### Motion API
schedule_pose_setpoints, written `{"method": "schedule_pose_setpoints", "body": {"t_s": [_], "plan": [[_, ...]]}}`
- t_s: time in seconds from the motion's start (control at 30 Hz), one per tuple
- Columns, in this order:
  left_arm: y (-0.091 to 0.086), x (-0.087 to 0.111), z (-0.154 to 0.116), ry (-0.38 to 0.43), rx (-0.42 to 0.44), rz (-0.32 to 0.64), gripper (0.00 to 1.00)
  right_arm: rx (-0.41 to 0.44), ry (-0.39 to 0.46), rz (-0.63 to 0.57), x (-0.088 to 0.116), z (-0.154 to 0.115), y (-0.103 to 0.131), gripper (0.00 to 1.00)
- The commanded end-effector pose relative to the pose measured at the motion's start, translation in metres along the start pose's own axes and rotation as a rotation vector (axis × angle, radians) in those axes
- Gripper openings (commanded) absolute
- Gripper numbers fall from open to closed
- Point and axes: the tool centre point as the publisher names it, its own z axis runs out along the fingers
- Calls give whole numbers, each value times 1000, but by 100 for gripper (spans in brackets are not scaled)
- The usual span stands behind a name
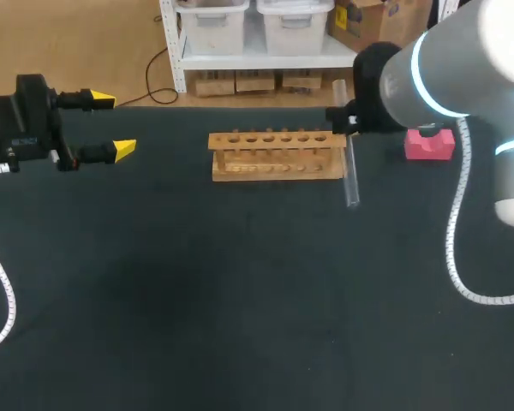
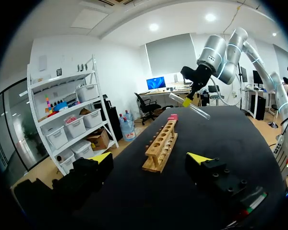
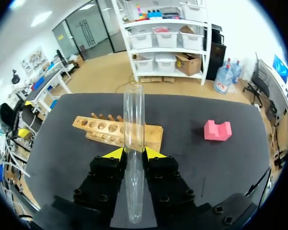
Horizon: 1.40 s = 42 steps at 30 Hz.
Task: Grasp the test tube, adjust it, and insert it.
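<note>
The right pincer (image 3: pixel 134 153) is clamped on the glass test tube (image 3: pixel 133 120), which juts out past its tips. Just ahead on the bench (image 3: pixel 206 167) sits the wooden rack (image 3: pixel 101 129), with a pink block (image 3: pixel 217 130) beside it. Far beyond, the left pincer (image 1: pixel 111 124) gapes wide, empty.

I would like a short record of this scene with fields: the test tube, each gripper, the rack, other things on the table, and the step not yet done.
Test tube: clear, in the air by the rack's right end, slanted, not upright
Right gripper: shut on the test tube
Left gripper: open, empty, over the table's left side, apart from the rack
Rack: wooden, on the table, no tube in its holes
Other: pink block right of the rack
Not yet done: insertion
</note>
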Motion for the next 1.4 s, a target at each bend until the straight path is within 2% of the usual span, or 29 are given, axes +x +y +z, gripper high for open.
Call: {"method": "schedule_pose_setpoints", "body": {"t_s": [0.03, 0.3, 0.37, 0.6, 0.8, 0.97, 1.17, 1.23, 1.4], "plan": [[-1, 2, 1, -6, -9, 3, 100, -43, -262, -20, 4, -20, -6, 0], [-1, 2, 1, -6, -9, 3, 100, -116, -385, -26, -3, -38, 2, 0], [-1, 2, 1, -6, -9, 3, 100, -141, -449, -33, -1, -38, 5, 0], [-1, 2, 1, -6, -9, 3, 100, -178, -574, -50, 1, -32, 12, 0], [-1, 2, 1, -6, -9, 3, 100, -186, -583, -67, -6, -25, 13, 0], [-1, 2, 1, -6, -9, 3, 100, -200, -645, -70, -10, -25, 11, 0], [-1, 2, 1, -6, -9, 3, 100, -209, -665, -80, -16, -23, 7, 0], [-1, 2, 1, -6, -9, 3, 100, -202, -646, -83, -18, -21, 6, 0], [-1, 2, 1, -6, -9, 3, 100, -219, -531, -112, -20, -25, 0, 0]]}}
